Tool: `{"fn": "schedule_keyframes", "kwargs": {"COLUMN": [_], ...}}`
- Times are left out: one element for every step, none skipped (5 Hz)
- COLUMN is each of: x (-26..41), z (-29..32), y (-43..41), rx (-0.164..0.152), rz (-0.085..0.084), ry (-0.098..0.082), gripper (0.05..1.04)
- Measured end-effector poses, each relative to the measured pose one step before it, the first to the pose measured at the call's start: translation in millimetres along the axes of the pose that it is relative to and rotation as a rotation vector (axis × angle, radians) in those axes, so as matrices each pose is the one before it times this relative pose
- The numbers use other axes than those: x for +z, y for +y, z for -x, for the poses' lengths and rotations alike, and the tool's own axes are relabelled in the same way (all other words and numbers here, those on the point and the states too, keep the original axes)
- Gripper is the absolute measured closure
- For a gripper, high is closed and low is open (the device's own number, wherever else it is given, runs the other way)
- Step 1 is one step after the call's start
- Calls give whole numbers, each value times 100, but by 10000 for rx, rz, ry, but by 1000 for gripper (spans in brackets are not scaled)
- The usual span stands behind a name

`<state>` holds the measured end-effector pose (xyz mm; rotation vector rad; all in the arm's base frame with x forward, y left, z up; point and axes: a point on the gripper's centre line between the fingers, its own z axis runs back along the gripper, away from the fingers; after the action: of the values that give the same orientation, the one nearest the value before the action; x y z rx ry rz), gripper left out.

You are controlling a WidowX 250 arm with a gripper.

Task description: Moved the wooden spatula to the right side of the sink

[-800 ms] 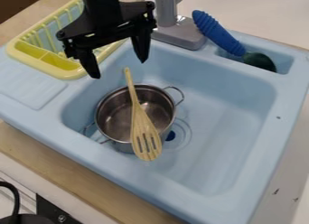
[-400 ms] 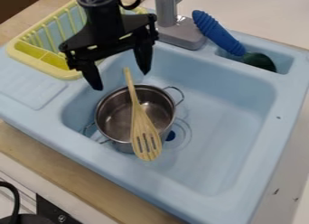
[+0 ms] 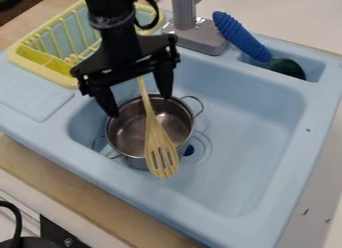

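At the left stands the yellow dish rack (image 3: 47,64). Just right of it, the black gripper (image 3: 139,106) has come down over the last 2 pictures, from above the handle's upper end to around it. Its 2 fingers (image 3: 165,82) are spread wide, 1 on each side of the handle, and it has hold of nothing.

Beneath it, the wooden spatula (image 3: 156,134) lies across the steel pot (image 3: 127,134) in the left part of the sink (image 3: 300,162), its slotted head reaching past the near rim. Neither spatula nor pot has shifted. The descent suggests that the approach is nearly done and the grasp comes next: the claw needs to close on the handle, then lift before going sideways, or the spatula could drag the pot or swivel.

Farther right is the sink's right side, the goal, with the blue-handled brush (image 3: 244,37) in the corner recess behind.
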<state>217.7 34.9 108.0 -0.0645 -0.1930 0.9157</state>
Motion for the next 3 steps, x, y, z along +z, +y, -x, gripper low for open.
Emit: {"fn": "schedule_keyframes", "kwargs": {"x": [-888, -381, -866], "z": [-12, 190, 205], "y": [-96, -54, 226], "rx": [-167, -46, 53], "rz": [497, 187, -96], "ry": [32, -12, 155], "gripper": [84, 84, 84]}}
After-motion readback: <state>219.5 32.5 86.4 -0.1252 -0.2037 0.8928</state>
